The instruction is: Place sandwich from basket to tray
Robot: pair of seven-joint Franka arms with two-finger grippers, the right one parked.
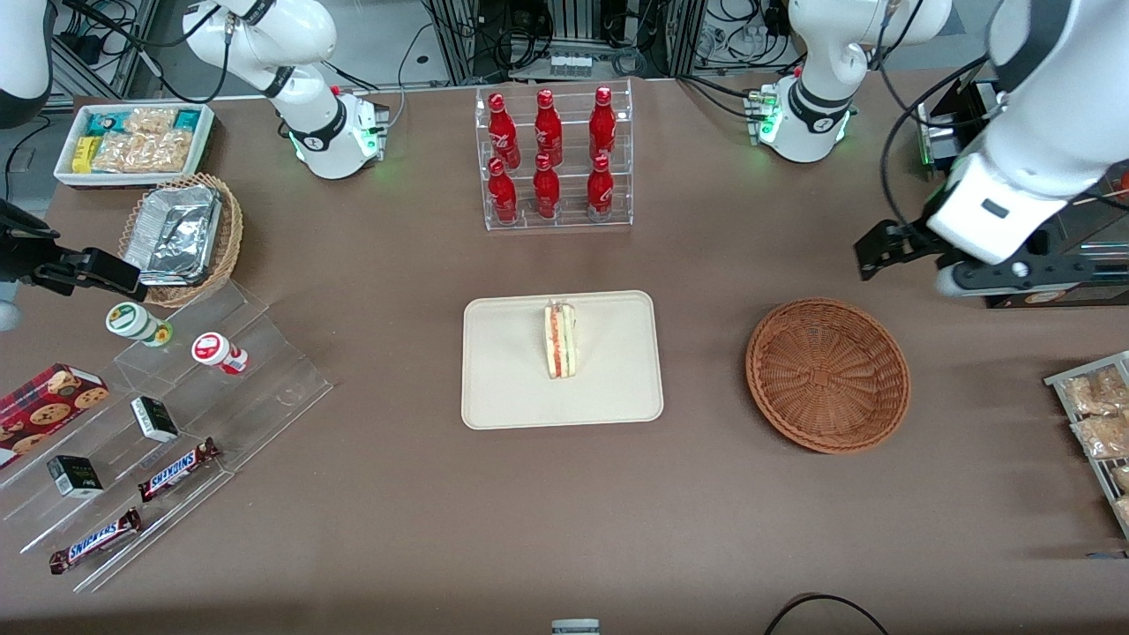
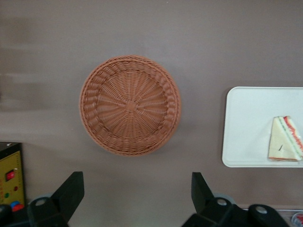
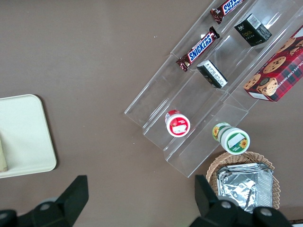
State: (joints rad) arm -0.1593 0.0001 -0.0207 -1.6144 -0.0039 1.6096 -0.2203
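So the sandwich (image 1: 561, 340) is sitting on the tray (image 1: 512, 388), standing on edge roughly in the middle of it, with the red and green filling facing up. It's a bit nearer the bottle rack (image 1: 554, 159) than the tray's centre is. In the left wrist view you can see the same wedge (image 2: 285, 145) lying on the tray (image 2: 246, 123), white bread with a red and green stripe along one side.

The basket (image 1: 827, 375) has nothing in it. It's on the worktop (image 1: 564, 529) beside the tray, toward the working arm's end, well apart from the tray with bare brown surface between them. The wrist camera looks straight down into it (image 2: 130, 105) and only the weave shows.

The end effector (image 1: 882, 250) hangs in the air above the worktop, up past the basket on the side farther from the front camera, and farther from the tray than the basket is. It's holding nothing. From the wrist view its fingers (image 2: 71, 189) are spread wide apart, with bare worktop showing between them, so it's clearly open and not touching the basket, tray or sandwich.
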